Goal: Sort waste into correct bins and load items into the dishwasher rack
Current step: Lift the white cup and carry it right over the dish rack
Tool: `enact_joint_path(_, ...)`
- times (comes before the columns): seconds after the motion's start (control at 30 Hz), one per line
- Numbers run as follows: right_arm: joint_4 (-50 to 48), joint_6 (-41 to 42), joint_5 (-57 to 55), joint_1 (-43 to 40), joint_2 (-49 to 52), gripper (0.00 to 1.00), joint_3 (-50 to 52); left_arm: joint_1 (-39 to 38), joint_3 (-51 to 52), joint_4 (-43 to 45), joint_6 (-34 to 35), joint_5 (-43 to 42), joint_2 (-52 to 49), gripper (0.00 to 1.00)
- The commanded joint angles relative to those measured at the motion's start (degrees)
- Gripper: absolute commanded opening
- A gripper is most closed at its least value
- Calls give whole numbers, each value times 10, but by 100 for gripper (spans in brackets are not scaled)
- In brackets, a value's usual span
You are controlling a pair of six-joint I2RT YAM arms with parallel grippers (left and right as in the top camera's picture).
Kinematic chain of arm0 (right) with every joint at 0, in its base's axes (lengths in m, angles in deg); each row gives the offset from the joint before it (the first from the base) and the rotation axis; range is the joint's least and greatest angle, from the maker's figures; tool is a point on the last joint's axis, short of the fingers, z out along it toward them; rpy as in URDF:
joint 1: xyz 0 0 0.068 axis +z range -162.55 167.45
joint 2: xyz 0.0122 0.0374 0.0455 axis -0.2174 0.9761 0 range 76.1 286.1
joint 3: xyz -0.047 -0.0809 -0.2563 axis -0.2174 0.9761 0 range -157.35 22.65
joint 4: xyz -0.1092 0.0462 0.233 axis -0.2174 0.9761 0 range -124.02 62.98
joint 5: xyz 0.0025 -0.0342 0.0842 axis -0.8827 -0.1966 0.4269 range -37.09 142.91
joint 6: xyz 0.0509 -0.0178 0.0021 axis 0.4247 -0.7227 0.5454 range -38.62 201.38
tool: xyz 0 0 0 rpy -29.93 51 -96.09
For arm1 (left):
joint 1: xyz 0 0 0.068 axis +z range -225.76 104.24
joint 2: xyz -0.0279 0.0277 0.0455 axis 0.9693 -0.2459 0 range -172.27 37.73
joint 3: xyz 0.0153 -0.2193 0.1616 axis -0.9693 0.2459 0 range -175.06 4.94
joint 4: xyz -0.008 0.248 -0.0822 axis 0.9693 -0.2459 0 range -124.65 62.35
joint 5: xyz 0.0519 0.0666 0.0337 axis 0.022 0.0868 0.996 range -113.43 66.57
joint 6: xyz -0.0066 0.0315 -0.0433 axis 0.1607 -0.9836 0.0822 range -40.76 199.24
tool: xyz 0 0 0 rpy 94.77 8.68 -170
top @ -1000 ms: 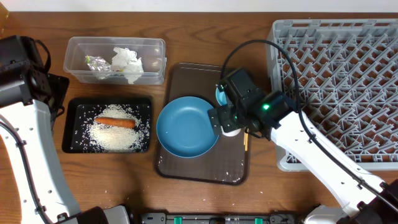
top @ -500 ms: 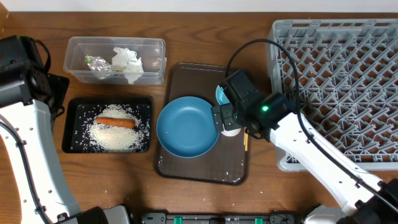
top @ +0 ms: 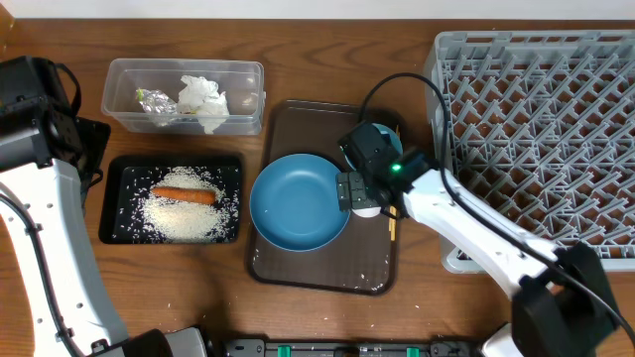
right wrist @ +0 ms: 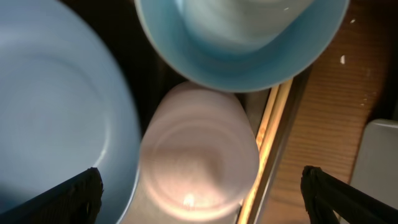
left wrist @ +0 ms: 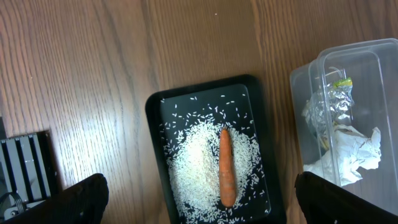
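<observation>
My right gripper (top: 363,191) hangs open over the small white cup (right wrist: 199,149) on the brown serving tray, fingers wide to either side (right wrist: 200,202). The small light-blue bowl (right wrist: 242,43) sits just beyond the cup and the large dark-blue bowl (top: 298,201) just left of it. Wooden chopsticks (right wrist: 270,140) lie along the cup's right side. The black tray (left wrist: 155,124) holds rice (left wrist: 199,155) and the carrot (left wrist: 227,168). The clear tub (top: 186,71) holds the napkin (top: 203,99) and the foil wrapper (top: 154,99). My left gripper (left wrist: 199,208) is open and empty high above the black tray.
The grey dishwasher rack (top: 546,129) fills the right side, its left wall close to the right arm. The brown serving tray (top: 317,273) has a few loose rice grains near its front edge. The left arm (top: 40,119) stands at the far left.
My right gripper has moved lower over the cup, uncovering more of the small light-blue bowl. The left arm has not moved.
</observation>
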Motion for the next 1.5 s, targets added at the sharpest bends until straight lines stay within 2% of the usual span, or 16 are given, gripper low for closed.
enact_joint_path(0.0,-9,19,-20,-4,20,99,1,3,5,-2,7,3,0,98)
enact_joint_path(0.13,-23,19,-20,-4,25,96,1,3,5,-2,7,3,0,98)
enact_joint_path(0.23,-29,19,-20,-4,25,77,1,3,4,-2,7,3,0,98)
enact_joint_path(0.27,-29,19,-20,-4,25,74,1,3,5,-2,7,3,0,98)
enact_joint_path(0.77,-29,19,-19,-4,25,71,1,3,4,-2,7,3,0,98)
enact_joint_path(0.83,-28,19,-17,-4,25,66,1,3,5,-2,7,3,0,98)
enact_joint_path(1.0,-28,19,-3,-4,24,62,-1,3,5,-2,7,3,0,98)
enact_joint_path(1.1,-20,19,2,-7,18,54,-11,3,5,-2,7,3,0,98)
enact_joint_path(1.33,19,-7,2,-21,-58,58,-54,3,4,-2,7,3,0,98)
enact_joint_path(1.47,26,-17,18,-37,-127,56,-66,3,5,-2,7,3,0,98)
